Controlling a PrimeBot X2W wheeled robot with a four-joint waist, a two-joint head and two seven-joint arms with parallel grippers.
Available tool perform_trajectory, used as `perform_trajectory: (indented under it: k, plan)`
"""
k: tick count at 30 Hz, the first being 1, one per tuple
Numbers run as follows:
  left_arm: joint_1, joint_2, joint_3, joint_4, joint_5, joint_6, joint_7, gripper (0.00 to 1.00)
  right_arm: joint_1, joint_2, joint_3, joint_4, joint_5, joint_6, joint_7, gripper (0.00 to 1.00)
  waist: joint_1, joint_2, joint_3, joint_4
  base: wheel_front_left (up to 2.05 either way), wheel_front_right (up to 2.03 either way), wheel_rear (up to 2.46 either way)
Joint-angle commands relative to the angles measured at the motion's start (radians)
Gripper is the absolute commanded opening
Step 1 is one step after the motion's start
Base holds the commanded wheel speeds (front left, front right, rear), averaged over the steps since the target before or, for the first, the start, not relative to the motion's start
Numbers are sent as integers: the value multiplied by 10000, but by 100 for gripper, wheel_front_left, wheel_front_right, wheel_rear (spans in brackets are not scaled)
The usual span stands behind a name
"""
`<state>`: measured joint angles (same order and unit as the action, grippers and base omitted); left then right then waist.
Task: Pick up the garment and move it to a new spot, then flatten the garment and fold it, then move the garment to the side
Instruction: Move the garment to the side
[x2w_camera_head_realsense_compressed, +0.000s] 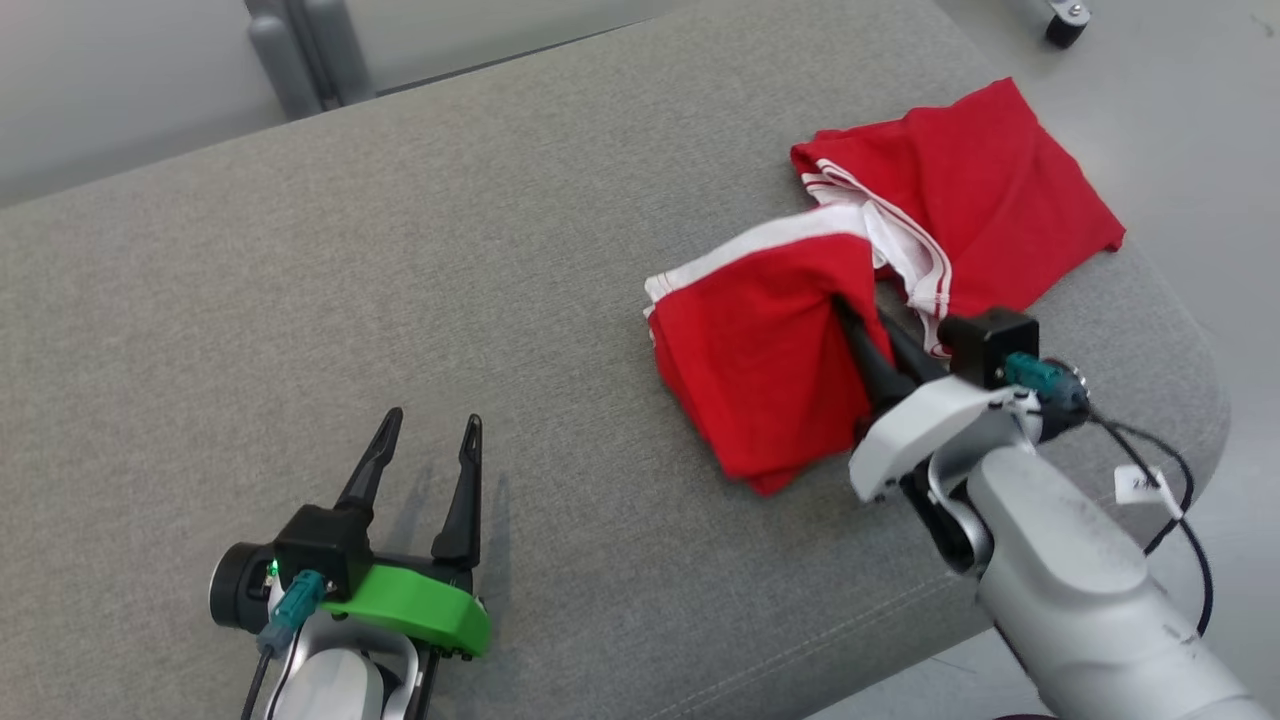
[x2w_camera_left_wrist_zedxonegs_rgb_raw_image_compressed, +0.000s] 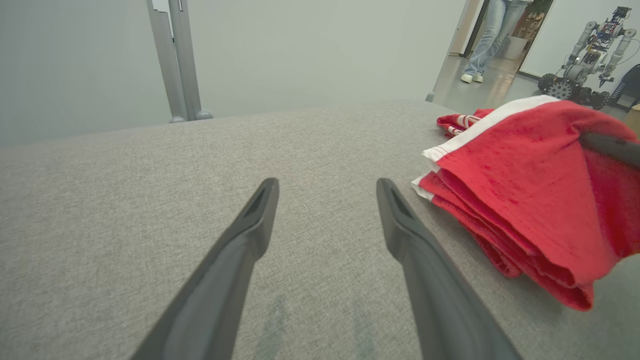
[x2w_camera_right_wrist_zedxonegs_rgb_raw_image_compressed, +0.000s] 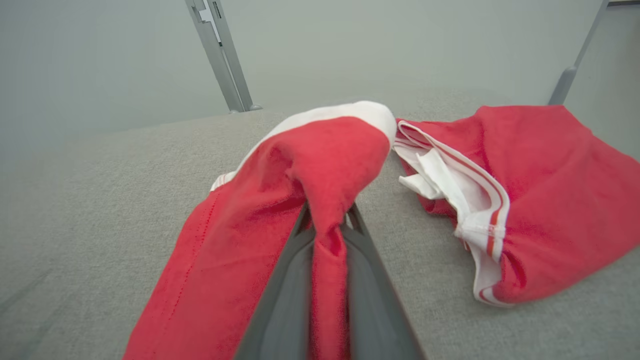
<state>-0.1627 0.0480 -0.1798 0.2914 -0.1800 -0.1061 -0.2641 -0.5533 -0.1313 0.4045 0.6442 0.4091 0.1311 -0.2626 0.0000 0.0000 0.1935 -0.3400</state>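
**Step in hand.** I judge this to be the last step, moving the folded garment to the side. The cloth is already folded into a layered packet, and it is lifted off the surface.

**Right gripper** (x2w_camera_head_realsense_compressed: 846, 312). Its fingers are pressed together on a fold of the red garment (x2w_camera_head_realsense_compressed: 775, 350). In the right wrist view the cloth runs down between the two fingers and drapes over their tips.

**Left gripper** (x2w_camera_head_realsense_compressed: 432, 420). It is spread wide with nothing between its fingers, low over the grey padded surface (x2w_camera_head_realsense_compressed: 400, 250) at 7 o'clock in the head view.

**Garment position.** It is just right of centre in the head view, and at roughly 2 o'clock from the left gripper, well apart from it. The whole folded garment hangs from the right gripper. A second red garment, with its white-trimmed opening, lies on the surface at 1 o'clock from that gripper, reaching the right edge.

**Next move, as I assess it.**
- Keep the folded garment clear of the surface.
- Carry it towards 2 o'clock, onto the other red garment.
- The hold is on one fold only, so the cloth may slip or drag.
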Motion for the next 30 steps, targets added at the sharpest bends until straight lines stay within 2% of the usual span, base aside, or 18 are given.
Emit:
perform_trajectory:
  k: [1, 2, 11, 20, 23, 24, 25, 26, 30]
  plan:
    - [-235, 53, 41, -42, 107, -68, 8, 100, -636, -368, 145, 139, -37, -10, 30, 0, 0, 0, 641, 675, 0, 0, 0]
    - [-235, 53, 41, -42, 107, -68, 8, 100, -636, -368, 145, 139, -37, -10, 30, 0, 0, 0, 641, 675, 0, 0, 0]
    - [-593, 53, 24, -62, 238, -160, 8, 100, -2734, -2508, 294, 1247, 256, -10, 881, 0, 0, 0, 1426, 1601, 0, 0, 0]
    - [-862, 51, -90, -154, 350, -200, 8, 100, -3450, -4328, 15, 2268, 483, -13, 1259, 0, 0, 0, 1970, 2344, 0, 0, 0]
    - [-959, 51, -143, -176, 375, -214, 8, 100, -3595, -4758, -284, 2814, 403, -15, 1330, 0, 0, 0, 2059, 2568, 0, 0, 0]
    - [-985, 51, -156, -170, 386, -220, 8, 100, -3650, -4864, -412, 3023, 329, -15, 1304, 4, 0, 0, 2075, 2632, 0, 0, 0]
    - [-1002, 51, -171, -161, 399, -223, 8, 100, -3700, -4929, -541, 3255, 265, -15, 1316, 50, 0, 0, 2083, 2685, 0, 0, 0]
    - [-1010, 51, -172, -149, 409, -228, 8, 100, -3765, -5005, -694, 3508, 174, -15, 1296, 100, 0, 0, 2084, 2726, 0, 0, 0]
    - [-979, 50, -149, -99, 384, -226, 8, 100, -4006, -5078, -1372, 4418, -330, -13, 687, 100, 0, 0, 1999, 2842, 0, 0, 0]
